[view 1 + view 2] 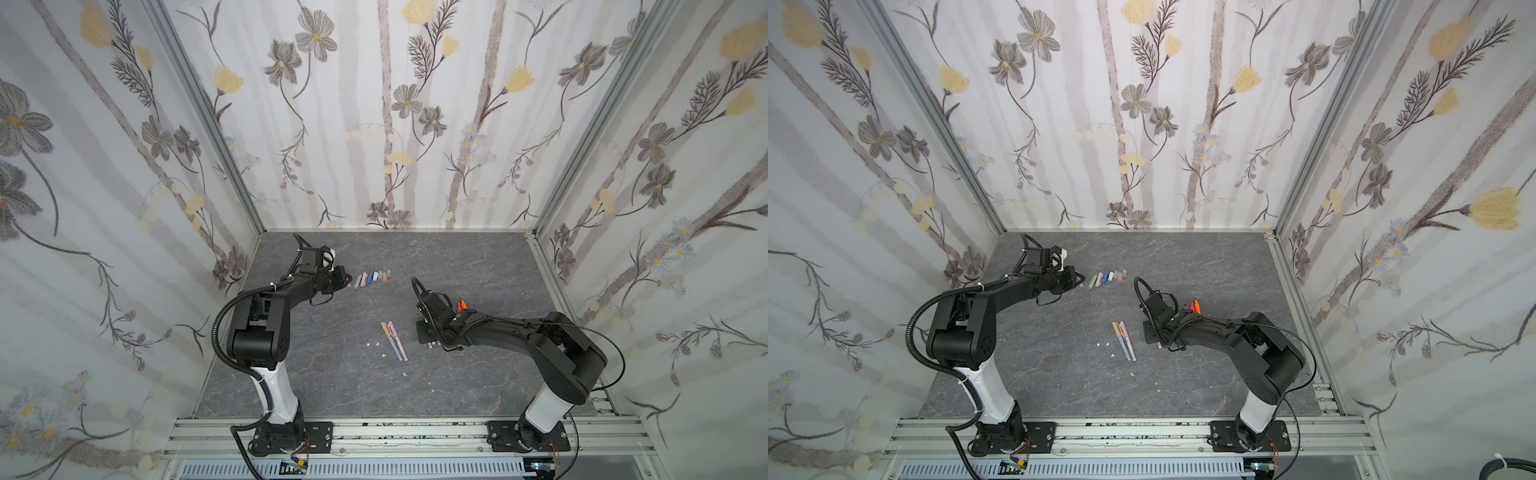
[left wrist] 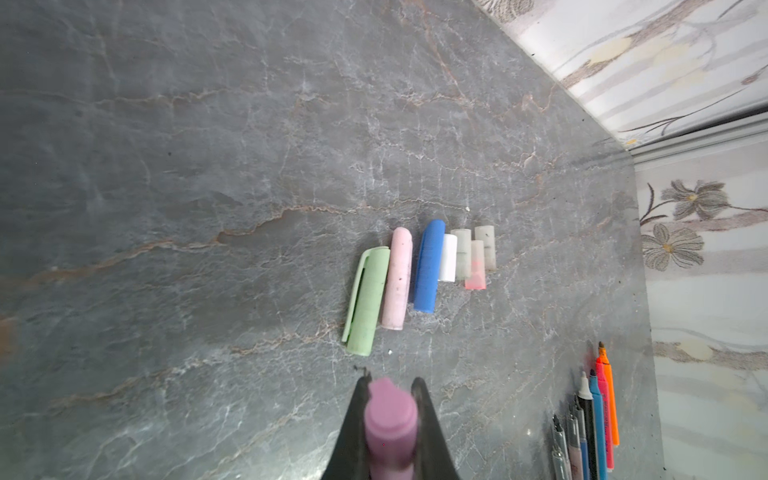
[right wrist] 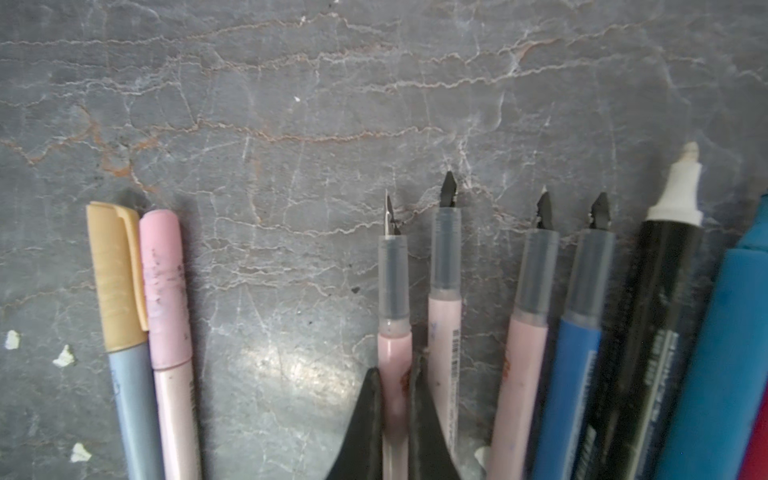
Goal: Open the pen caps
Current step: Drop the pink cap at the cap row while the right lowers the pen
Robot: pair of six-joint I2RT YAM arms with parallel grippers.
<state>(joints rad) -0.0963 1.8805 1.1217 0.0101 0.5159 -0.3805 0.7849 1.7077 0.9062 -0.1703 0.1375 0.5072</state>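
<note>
While the left hand (image 2: pixel 390 380) pinches a mauve-pink cap (image 2: pixel 390 419) between narrowed jaws, the right hand (image 3: pixel 397 368) is clamped on the barrel of a pale pink fountain pen (image 3: pixel 394 274) whose nib is bare. That pairing suggests this pen's cap is the one in the left hand, pulled free and not yet set down.

Most of the job looks done. Just beyond the held cap, a row of loose caps (image 1: pixel 372 278) lies side by side at the back of the counter (image 1: pixel 469 257): a green cap (image 2: pixel 368 299), a pink cap (image 2: pixel 398 278), a blue cap (image 2: pixel 429 266), a white cap (image 2: pixel 448 257), two clear caps (image 2: pixel 485 247) and a reddish-tipped one (image 2: pixel 476 266).

Beside the right hand the opened pens lie nearly parallel on the counter. They are two more pink fountain pens (image 3: pixel 444 316), a blue pen (image 3: pixel 577 374), a black marker (image 3: pixel 652 332) with its white tip showing, a broad blue marker (image 3: pixel 723 353) and, in the left wrist view, an orange highlighter (image 2: pixel 611 399) with a red one against it.

What is left appears to be two pens touching each other mid-counter (image 1: pixel 394 340), apart from both groups. One carries a yellow cap (image 3: pixel 116 274) on a grey-blue barrel, the other a pale pink cap (image 3: pixel 164 286), and both are fully seated. A few white specks (image 3: pixel 64 357) lie near them.
</note>
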